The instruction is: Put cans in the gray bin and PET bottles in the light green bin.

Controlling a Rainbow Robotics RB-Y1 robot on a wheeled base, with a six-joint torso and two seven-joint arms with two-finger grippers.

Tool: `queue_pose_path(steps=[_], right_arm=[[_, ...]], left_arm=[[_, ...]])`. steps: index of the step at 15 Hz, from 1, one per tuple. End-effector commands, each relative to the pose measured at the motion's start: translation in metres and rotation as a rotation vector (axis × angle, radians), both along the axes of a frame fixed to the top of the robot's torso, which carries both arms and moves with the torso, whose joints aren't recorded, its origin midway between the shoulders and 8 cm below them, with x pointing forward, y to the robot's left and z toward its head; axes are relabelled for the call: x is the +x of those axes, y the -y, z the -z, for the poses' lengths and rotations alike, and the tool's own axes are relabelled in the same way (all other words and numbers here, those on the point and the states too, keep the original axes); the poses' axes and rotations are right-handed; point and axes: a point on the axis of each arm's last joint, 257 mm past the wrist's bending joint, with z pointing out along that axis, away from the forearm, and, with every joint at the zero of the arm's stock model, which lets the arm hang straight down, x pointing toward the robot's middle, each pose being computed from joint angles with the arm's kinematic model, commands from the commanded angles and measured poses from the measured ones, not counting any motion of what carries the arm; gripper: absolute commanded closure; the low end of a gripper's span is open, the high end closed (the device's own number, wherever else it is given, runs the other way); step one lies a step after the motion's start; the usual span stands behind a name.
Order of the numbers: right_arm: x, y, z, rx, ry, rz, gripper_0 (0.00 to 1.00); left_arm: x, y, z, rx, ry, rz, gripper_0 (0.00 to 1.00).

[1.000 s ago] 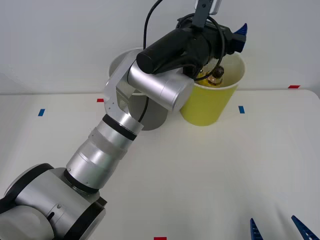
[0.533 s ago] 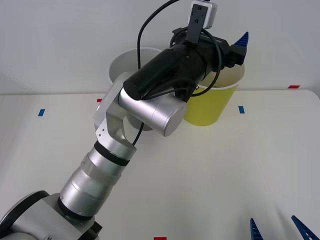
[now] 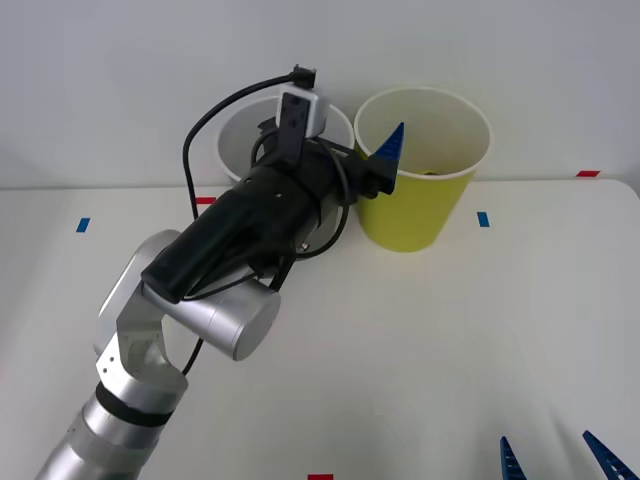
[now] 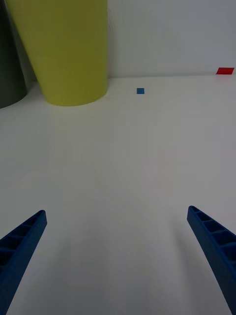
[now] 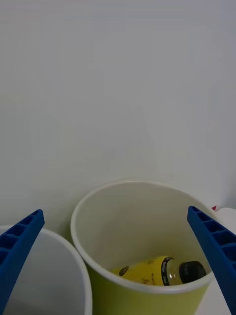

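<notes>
Yellow-labelled bottle (image 5: 157, 269) lies inside the green bin (image 3: 425, 190), so I judge the drop done; my left gripper (image 5: 118, 246) hangs empty, fingers spread, near the gray bin (image 3: 240, 135), right gripper (image 4: 118, 246) parked low, spread; next, find another item.

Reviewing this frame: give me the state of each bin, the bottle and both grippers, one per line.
PET bottle: lying on its side at the bottom of the light green bin, capped.
Light green bin: upright, holding the bottle.
Gray bin: upright, contents hidden.
Left gripper: open, empty, near the bins' rims.
Right gripper: open, empty, low over the table.
</notes>
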Motion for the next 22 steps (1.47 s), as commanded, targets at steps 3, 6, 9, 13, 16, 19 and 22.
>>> queue_pose_path(steps=[3, 6, 9, 13, 16, 19, 22], right_arm=[[0.0, 0.0, 0.0, 0.0, 0.0, 0.0, 0.0], [0.0, 0.0, 0.0, 0.0, 0.0, 0.0, 0.0], [0.0, 0.0, 0.0, 0.0, 0.0, 0.0, 0.0], [0.0, 0.0, 0.0, 0.0, 0.0, 0.0, 0.0], [0.0, 0.0, 0.0, 0.0, 0.0, 0.0, 0.0], [0.0, 0.0, 0.0, 0.0, 0.0, 0.0, 0.0], [0.0, 0.0, 0.0, 0.0, 0.0, 0.0, 0.0]], left_arm=[[-0.054, -0.065, 0.042, -0.006, 0.0, -0.082, 0.0], [-0.075, -0.089, 0.07, -0.01, 0.012, -0.119, 0.0], [-0.083, -0.099, 0.086, 0.014, 0.0, -0.135, 0.0], [-0.092, -0.12, 0.108, 0.055, 0.025, -0.142, 0.0], [-0.101, -0.143, 0.146, 0.037, 0.049, -0.171, 0.0], [-0.127, -0.173, 0.186, 0.052, -0.02, -0.23, 0.0], [-0.155, -0.187, 0.212, 0.062, -0.068, -0.269, 0.0]])
